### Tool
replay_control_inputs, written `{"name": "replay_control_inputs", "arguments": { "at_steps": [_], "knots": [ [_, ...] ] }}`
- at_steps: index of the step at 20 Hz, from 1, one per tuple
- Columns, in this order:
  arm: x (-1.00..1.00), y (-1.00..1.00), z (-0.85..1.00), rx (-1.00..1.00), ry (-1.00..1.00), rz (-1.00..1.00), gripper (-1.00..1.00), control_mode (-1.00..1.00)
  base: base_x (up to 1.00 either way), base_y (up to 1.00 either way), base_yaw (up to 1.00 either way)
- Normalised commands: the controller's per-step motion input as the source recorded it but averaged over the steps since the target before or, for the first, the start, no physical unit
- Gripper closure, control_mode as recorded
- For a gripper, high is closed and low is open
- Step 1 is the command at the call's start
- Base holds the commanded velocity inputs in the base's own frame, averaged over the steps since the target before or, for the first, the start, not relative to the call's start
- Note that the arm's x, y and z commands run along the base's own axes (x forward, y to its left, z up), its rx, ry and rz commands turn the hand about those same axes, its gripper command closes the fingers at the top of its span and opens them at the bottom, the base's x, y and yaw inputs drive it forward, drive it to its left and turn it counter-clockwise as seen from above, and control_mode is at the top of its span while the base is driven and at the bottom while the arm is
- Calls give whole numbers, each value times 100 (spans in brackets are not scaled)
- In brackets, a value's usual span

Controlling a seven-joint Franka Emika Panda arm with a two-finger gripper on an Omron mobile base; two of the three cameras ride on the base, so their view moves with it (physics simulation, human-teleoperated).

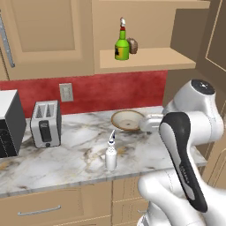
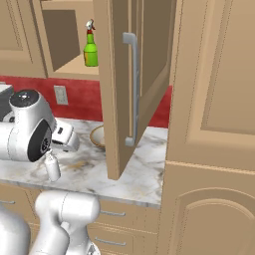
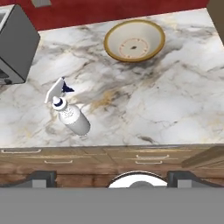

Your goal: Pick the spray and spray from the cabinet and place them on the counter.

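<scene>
The white spray with a pale trigger nozzle stands upright on the marble counter, near its front edge. The green spray with a yellow label stands on the open cabinet's inner shelf. My gripper hovers above the counter's front edge, looking down. It is open, its fingertips are wide apart with nothing between them, and the white spray sits apart from it to the upper left in the hand view.
A small brown lump sits beside the green spray. A tan bowl rests at the back of the counter. A toaster and a dark microwave stand left. The open cabinet door juts out over the counter.
</scene>
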Motion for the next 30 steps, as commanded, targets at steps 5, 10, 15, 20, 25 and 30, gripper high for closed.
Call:
{"name": "replay_control_inputs", "arguments": {
  "at_steps": [5,10,15,20,25,30],
  "knots": [
    [-2,5,19,-8,-6,0,-100,-100,0,0,0],
    [-4,3,35,-4,-5,0,-100,-100,0,0,0],
    [-8,-1,40,2,-4,0,-100,-100,0,0,0],
    [-1,-2,41,1,-1,0,-100,-100,0,0,0],
    [-8,-1,36,0,-9,0,-100,-100,0,0,0],
    [-5,-2,33,0,-12,0,-100,-100,0,0,0]
  ]
}}
